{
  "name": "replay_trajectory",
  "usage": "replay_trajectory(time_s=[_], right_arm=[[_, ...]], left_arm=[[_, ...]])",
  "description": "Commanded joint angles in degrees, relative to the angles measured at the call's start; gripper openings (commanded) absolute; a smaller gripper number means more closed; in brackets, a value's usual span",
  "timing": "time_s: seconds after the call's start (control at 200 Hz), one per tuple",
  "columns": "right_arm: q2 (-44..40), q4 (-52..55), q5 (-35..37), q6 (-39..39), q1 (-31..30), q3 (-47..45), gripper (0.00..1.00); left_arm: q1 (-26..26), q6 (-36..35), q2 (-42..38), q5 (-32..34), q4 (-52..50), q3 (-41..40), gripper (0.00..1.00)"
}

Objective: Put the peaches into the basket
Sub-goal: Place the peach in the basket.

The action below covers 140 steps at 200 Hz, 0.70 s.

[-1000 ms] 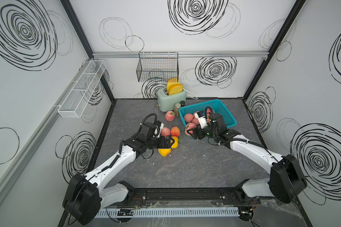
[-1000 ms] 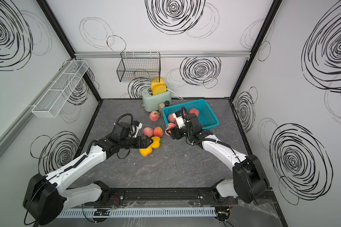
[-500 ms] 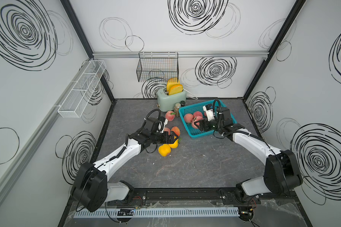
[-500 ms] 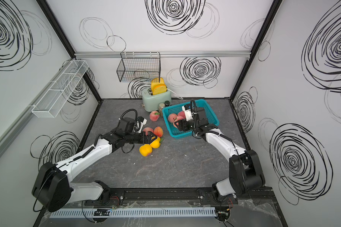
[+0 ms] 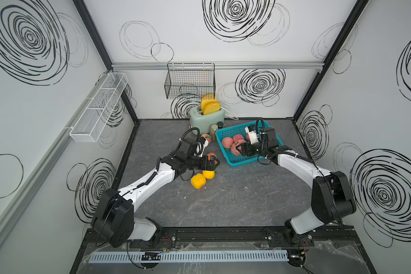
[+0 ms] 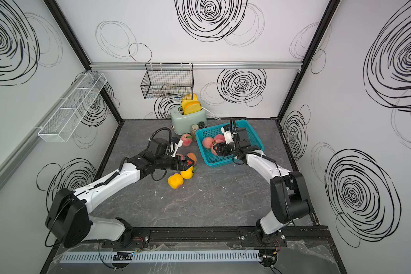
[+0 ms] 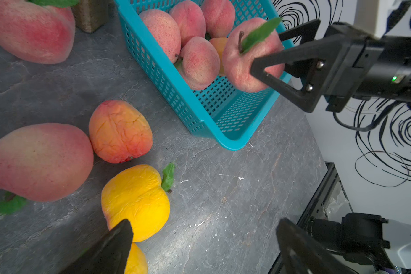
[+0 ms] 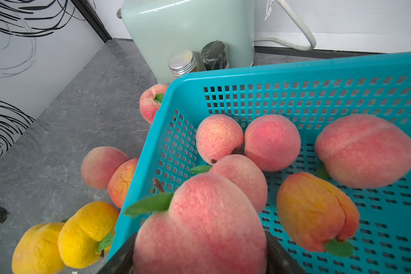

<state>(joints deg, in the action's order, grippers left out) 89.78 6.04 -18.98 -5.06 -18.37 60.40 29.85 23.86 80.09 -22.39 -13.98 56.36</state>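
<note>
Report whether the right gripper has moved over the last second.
Yes. The right gripper, holding a peach, went from the basket's near rim to above its inside, toward the back and right.

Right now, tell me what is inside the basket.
Five peaches lie in the basket: four pink, plus one orange peach. The right end effector holds a sixth peach over it, which hides whatever is beneath.

Mint toaster point(image 5: 207, 118) holding 2 bread slices point(image 5: 211, 108); 2 jars point(image 5: 213, 130) beside.
</note>
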Motion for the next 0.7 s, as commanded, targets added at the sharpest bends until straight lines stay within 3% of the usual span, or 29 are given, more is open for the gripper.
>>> replay_trajectory(time_s=[0.0, 0.695], right_arm=[[0.91, 1.08, 0.55, 1.63, 0.20, 1.40, 0.74], [4.34, 2.21, 2.47, 2.25, 0.10, 2.90, 0.74]], left_arm=[[0.61, -1.88, 0.47, 1.37, 1.32, 2.25, 0.98], [2.58, -4.36, 0.59, 2.20, 1.58, 3.58, 0.98]])
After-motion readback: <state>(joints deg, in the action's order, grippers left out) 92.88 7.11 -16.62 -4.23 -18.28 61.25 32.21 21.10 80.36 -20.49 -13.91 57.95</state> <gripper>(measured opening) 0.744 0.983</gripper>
